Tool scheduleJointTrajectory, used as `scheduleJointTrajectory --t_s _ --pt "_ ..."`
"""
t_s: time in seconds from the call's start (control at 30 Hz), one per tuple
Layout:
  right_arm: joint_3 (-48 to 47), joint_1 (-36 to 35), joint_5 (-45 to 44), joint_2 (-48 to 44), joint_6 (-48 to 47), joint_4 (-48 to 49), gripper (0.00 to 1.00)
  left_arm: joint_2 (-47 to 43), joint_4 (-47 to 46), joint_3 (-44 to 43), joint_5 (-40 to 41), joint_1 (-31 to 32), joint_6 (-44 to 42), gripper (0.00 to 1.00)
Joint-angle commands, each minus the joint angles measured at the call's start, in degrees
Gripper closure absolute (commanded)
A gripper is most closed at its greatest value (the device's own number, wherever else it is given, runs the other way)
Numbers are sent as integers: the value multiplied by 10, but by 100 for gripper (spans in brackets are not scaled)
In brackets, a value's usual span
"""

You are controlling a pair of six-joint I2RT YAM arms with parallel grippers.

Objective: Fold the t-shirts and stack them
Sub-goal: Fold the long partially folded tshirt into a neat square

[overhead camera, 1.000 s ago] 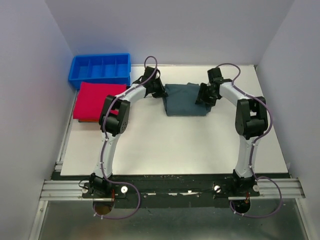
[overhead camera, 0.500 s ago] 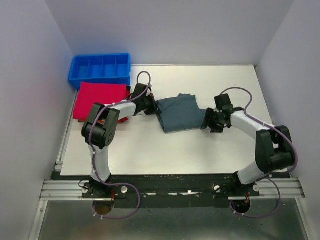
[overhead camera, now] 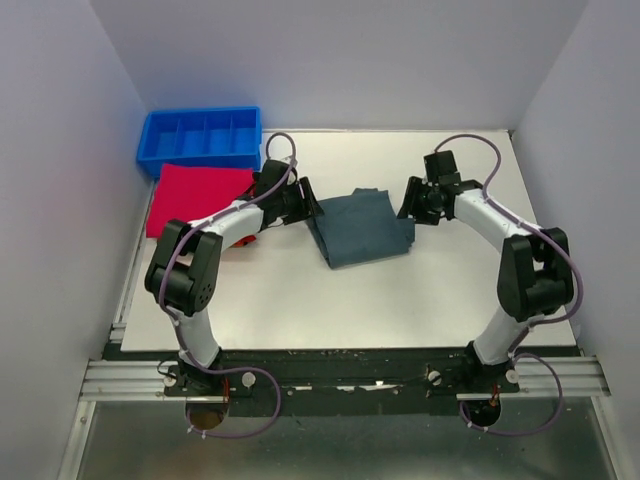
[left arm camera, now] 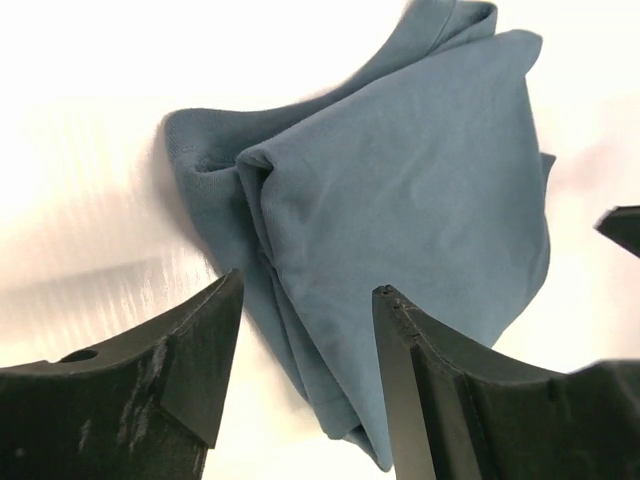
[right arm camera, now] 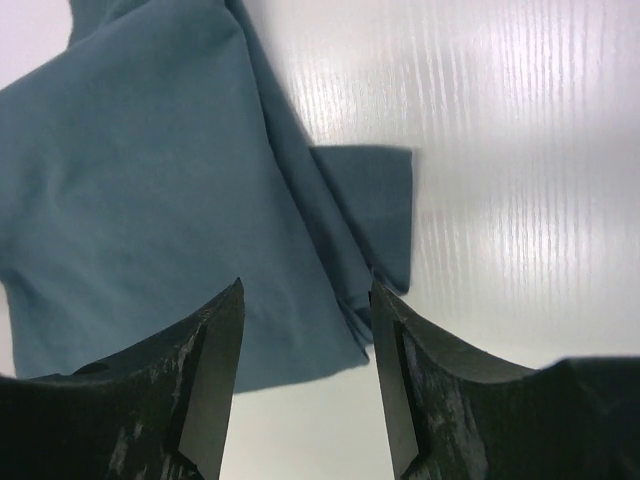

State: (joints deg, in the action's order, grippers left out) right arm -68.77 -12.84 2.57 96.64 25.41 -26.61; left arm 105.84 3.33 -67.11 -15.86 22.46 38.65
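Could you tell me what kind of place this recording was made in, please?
Most likely a robotics lab cell: a white table boxed in by plain walls, an aluminium mounting rail, and a blue divided bin.

top: overhead, far | wrists: close, downward | shared: blue shirt (overhead camera: 362, 228)

Slate shirt (overhead camera: 362, 228), red shirt (overhead camera: 195, 198), blue bin (overhead camera: 200, 160)

Matt blue-grey cloth t-shirt (left arm camera: 400, 210), glossy table (right arm camera: 520, 150)
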Motion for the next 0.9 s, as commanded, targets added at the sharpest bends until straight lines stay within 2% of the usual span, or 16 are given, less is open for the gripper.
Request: scheduleJointTrajectory --t_s 0.0,0.13,0.33,0.47,0.57,0.67,0.87 --pt "-47 -2 -9 64 -12 -23 39 -46 33 -6 59 -9 -17 32" --pt "-58 -3 16 101 -11 -18 40 -47 30 -1 58 -20 -16 32" --pt "0 -22 37 76 -7 3 43 -21 15 -4 24 -37 -4 32" --pt "59 -33 35 37 1 16 49 -12 4 -5 7 -45 -1 32" --pt "111 -40 41 5 12 30 63 -7 3 -4 1 -46 -1 32" --pt "156 -50 42 -33 24 40 69 -9 -12 5 -14 -46 4 33" --pt "215 -58 47 -107 34 46 71 -22 -31 40 -44 -33 7 35"
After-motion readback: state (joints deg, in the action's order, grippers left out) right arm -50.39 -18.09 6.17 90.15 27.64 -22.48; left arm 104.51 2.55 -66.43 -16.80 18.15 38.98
